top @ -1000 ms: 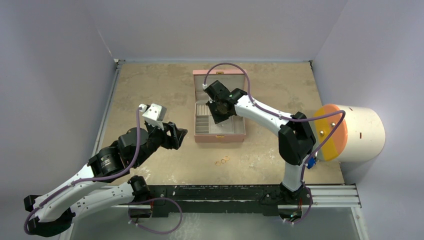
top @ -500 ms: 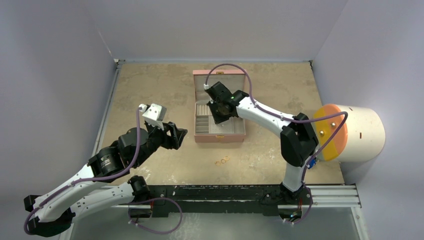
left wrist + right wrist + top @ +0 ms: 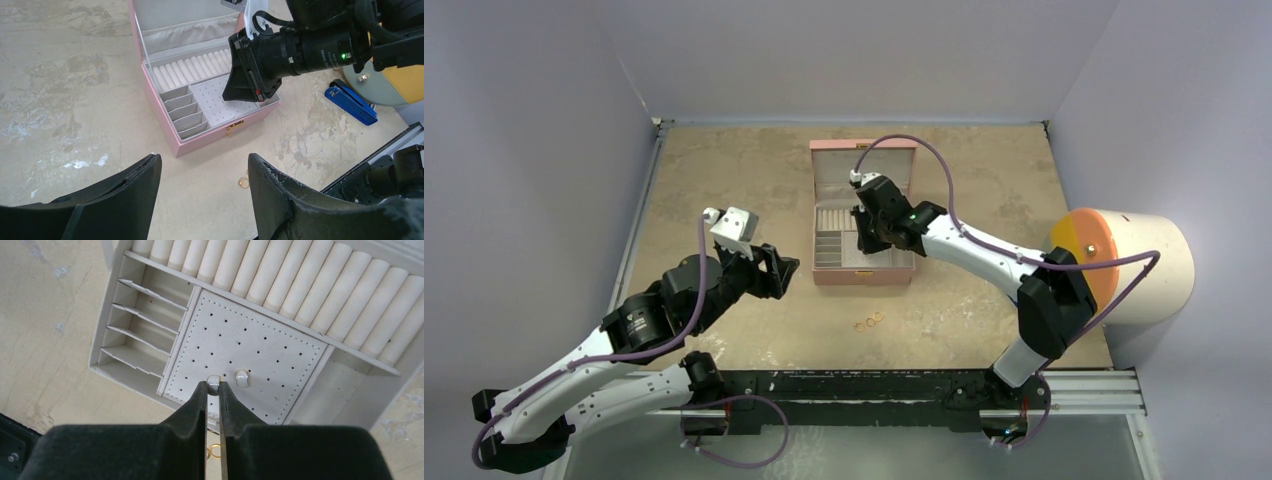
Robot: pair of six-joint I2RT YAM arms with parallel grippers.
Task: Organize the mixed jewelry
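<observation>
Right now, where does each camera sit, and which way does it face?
Top external: above and behind the bases, looking down on the table; left arm and right arm show, box mid-table.
Left wrist: on the left arm, facing across the table to the box and right tool; the left tool, open, frames the bottom.
Right wrist: straight down into the box; the right tool pinches a stud.
Shared: all three show the box and rings.
</observation>
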